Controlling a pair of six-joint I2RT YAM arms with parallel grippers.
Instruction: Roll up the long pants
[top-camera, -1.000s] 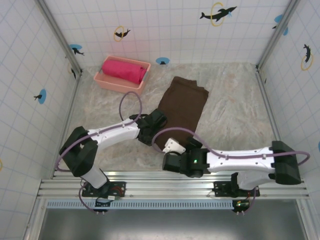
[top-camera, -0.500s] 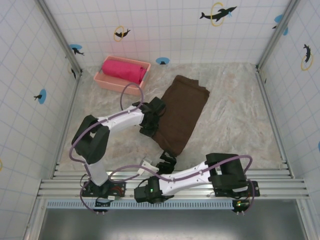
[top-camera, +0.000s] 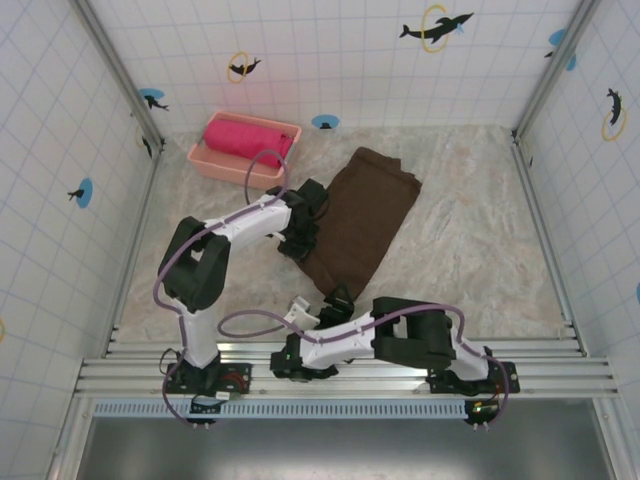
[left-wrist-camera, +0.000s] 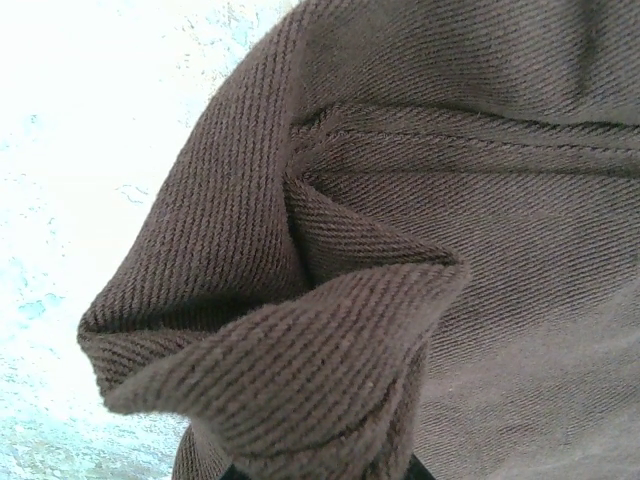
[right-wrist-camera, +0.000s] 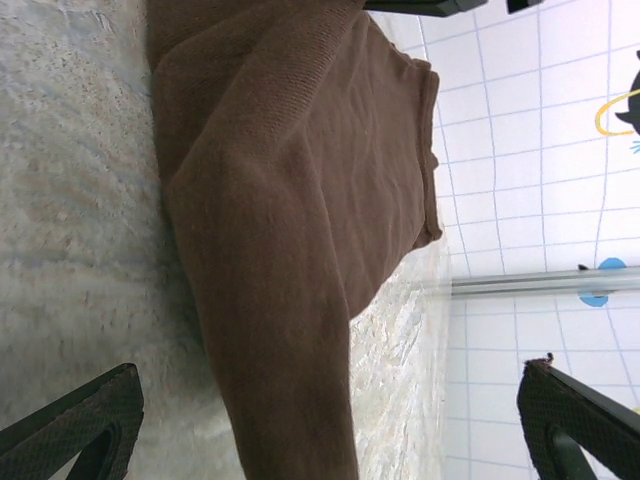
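Right of the pink basket (top-camera: 235, 168), the left claw (top-camera: 306, 232) is pinched on the left edge of the brown pants (top-camera: 365, 215), which lie flat. Farther right, the right claw (top-camera: 335, 298) gapes wide at their near end.

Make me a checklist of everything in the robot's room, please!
Surface: marbled table, no spills seen.
Job's things: long pants, dark brown, lying diagonally, not yet rolled.
Clutter: pink basket at the far left, with a pink rolled cloth inside.
Grippers: left gripper, jaws shut on the pants' left edge; right gripper, jaws wide open by the pants' near end, holding nothing.
Cables: purple cables loop off both arms.
Surroundings: white tiled walls with dolphin stickers.
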